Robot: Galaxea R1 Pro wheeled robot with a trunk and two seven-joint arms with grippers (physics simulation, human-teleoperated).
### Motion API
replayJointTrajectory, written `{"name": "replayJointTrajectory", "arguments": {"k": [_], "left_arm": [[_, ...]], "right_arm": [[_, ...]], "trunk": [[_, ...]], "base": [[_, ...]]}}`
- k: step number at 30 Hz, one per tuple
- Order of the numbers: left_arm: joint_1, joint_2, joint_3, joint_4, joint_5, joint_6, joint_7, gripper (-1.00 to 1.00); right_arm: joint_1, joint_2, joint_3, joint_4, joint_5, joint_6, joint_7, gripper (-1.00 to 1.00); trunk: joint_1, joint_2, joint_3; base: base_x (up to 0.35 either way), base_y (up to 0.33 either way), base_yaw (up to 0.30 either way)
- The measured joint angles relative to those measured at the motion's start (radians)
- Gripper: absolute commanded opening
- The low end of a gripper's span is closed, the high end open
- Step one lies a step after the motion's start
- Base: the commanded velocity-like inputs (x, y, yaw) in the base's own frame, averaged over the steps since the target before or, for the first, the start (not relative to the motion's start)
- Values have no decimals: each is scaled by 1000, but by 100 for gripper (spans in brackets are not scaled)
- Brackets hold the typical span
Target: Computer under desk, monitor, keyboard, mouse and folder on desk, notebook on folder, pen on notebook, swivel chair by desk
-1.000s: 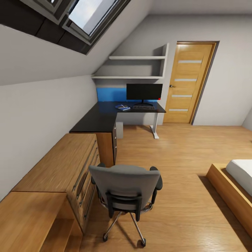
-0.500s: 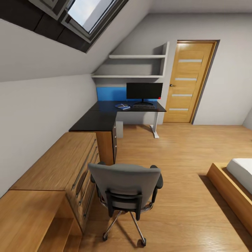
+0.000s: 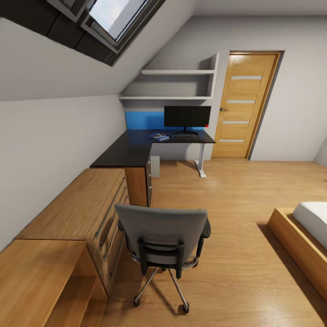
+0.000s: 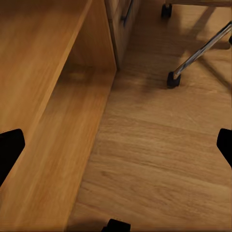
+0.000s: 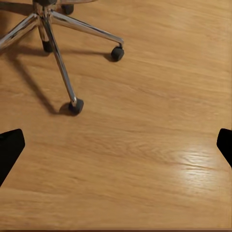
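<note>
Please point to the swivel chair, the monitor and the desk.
swivel chair (image 3: 161, 234): head view, grey backrest.
monitor (image 3: 187, 116): head view, black screen.
desk (image 3: 125, 154): head view, bare black top.

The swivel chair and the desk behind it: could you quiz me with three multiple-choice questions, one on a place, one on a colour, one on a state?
1. Where is the swivel chair?
A. tucked under the desk
B. on the floor beside the low wood cabinet
C. on the bed

2. What colour is the desk back panel?
A. blue
B. red
C. green

3. The door is:
A. wide open
B. missing
C. closed

Answers: 1 B, it stands apart from the desk; 2 A, blue shows behind the monitor; 3 C, it sits flush in its frame.
</note>
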Motion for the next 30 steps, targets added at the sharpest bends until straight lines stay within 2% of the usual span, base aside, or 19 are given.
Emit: {"name": "replayJointTrajectory", "arguments": {"k": [30], "left_arm": [[-1,1,-2,-1,0,10,-2,100]], "right_arm": [[0,-2,1,0,1,3,4,100]], "trunk": [[115,-210,-94]], "base": [[-8,0,0]]}}
